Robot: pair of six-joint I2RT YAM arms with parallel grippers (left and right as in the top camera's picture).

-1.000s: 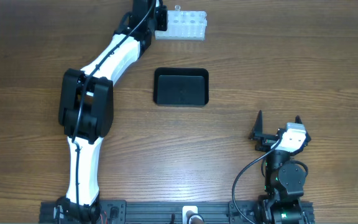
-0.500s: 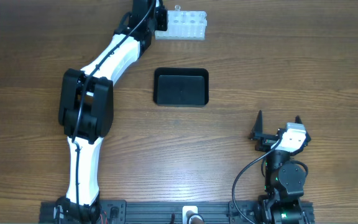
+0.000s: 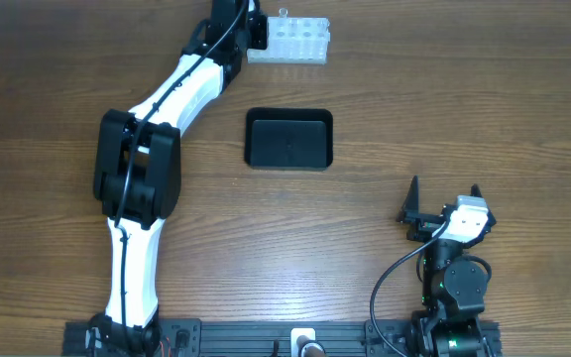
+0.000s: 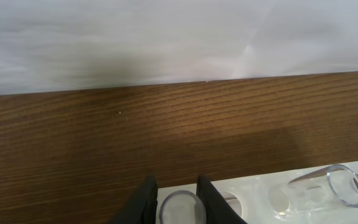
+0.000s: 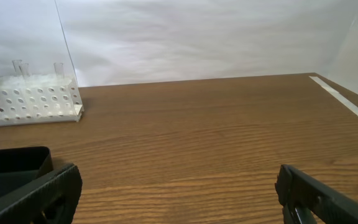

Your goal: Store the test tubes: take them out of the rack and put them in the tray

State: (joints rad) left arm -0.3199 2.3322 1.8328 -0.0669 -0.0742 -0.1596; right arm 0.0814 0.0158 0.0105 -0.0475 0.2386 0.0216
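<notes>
The rack [image 3: 287, 43] stands at the desk's [image 3: 484, 109] far edge, midway along it. The left arm reaches up to the rack's left end. In the left wrist view, the left gripper [image 4: 176, 194] has its 2 fingers [image 4: 146, 198] closed against either side of a tube [image 4: 180, 207]. The tube sits upright in an end hole of the rack, its open rim between the fingers. A 2nd tube [image 4: 335, 185] stands in the rack farther along, apart from the gripper.

The black tray [image 3: 288, 139] lies near the desk's middle, on the near side of the rack and well apart from it.

The right gripper [image 3: 442, 204] is by the desk's near right corner, well apart from tray and rack. Its fingers [image 5: 39, 193] are spread wide and hold nothing.
</notes>
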